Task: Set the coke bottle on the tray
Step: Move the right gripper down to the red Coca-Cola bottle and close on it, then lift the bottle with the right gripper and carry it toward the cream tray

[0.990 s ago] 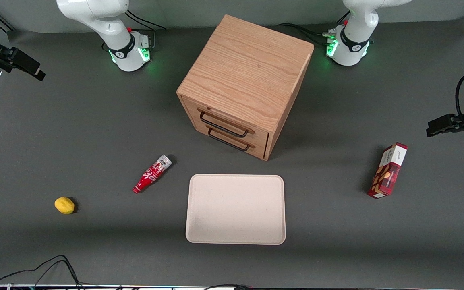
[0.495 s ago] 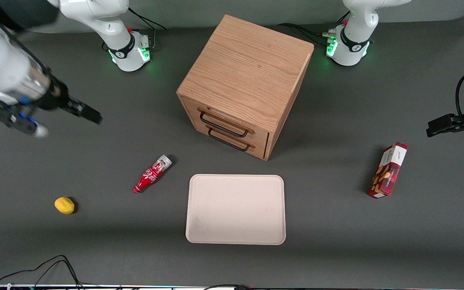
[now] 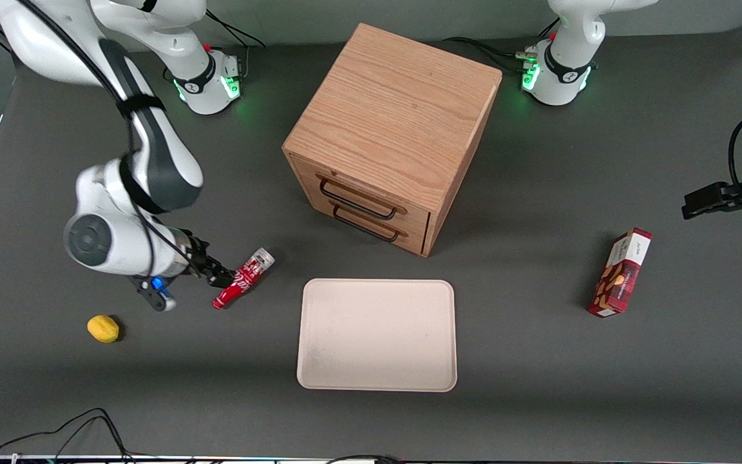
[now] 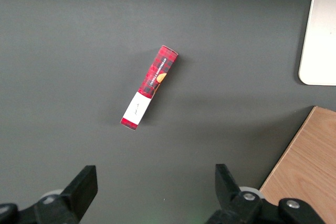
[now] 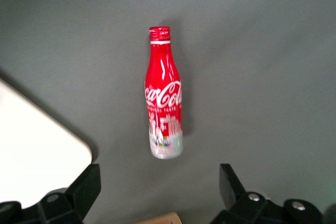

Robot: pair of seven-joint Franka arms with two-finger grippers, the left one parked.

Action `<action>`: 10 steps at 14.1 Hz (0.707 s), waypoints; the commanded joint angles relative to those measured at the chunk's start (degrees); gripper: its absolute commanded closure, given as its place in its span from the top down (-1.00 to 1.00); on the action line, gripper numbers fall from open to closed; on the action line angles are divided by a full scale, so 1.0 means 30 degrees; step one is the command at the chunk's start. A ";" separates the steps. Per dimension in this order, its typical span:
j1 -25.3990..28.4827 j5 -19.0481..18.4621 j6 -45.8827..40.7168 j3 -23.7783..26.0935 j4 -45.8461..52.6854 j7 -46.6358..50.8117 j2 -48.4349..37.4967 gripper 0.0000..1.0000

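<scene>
Since 0.5 s ago the right arm is swinging in from the working arm's end of the table and lowering; gripper [image 3: 219,278] is now hanging beside/over the bottle [image 3: 244,278], vs. well apart from it before. Bottle, tray, cabinet, lemon, box: not shifting between frames.

Bottle is lying on its side on the table [image 3: 538,399], cap end pointing nearer the front cam, silver base end pointing toward the cabinet [image 3: 391,135]. Wrist cam is looking straight down at the bottle [image 5: 164,94]; white script logo is facing up. Fingers [image 5: 84,187] are standing wide apart, still high above the bottle, not touching it, nothing held. Gripper [image 5: 160,184] is sitting over the base end.

Tray [image 3: 377,380] is lying flat, nearer the front cam than the cabinet, beside the bottle w/ a gap of bare table between; one rounded corner is showing in the wrist view [image 5: 47,150].

Lemon [image 3: 103,328] is resting toward the working arm's end, nearer the front cam than the gripper. Snack box [image 3: 620,272] is lying toward the parked arm's end, well apart from the tray.
</scene>
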 commanded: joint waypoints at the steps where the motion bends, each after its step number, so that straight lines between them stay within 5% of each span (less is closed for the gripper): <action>1: 0.0105 -0.0287 0.2020 0.0130 -0.1073 0.1169 0.0689 1.00; 6: 0.0458 -0.2218 0.6095 0.0159 -0.2510 0.3277 0.2420 1.00; 9: 0.0487 -0.2368 0.6859 0.0159 -0.2744 0.3398 0.2919 1.00; 10: 0.0487 -0.2687 0.7065 0.0159 -0.2833 0.3108 0.3007 0.28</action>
